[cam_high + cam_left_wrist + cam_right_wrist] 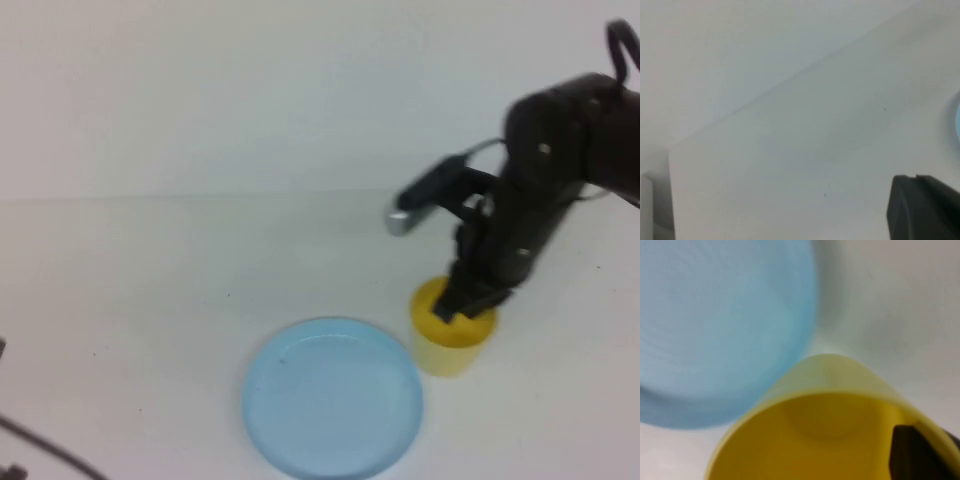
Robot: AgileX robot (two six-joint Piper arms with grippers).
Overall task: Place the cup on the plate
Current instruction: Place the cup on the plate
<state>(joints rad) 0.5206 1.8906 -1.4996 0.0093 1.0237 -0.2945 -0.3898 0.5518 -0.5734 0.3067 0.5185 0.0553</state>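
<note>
Right gripper [466, 305] at the cup's rim, beside the plate.

Your right gripper reaches down from the right arm [545, 180] into the top of the yellow cup [452, 340], its tips at the rim; in the right wrist view one dark finger [920, 455] sits inside the cup's [815, 440] wall, and the grip is closed on it. The cup is held upright just above the white table [150, 300], just right of the light-blue plate [333, 397], with a sliver of table showing between them in the right wrist view, where the plate [715, 330] fills the space beyond the cup. Your left gripper [922, 207] shows only as a dark edge over bare table [815, 150]; its fingers cannot be read. A sliver of plate [957, 119] shows at that view's border.
</note>
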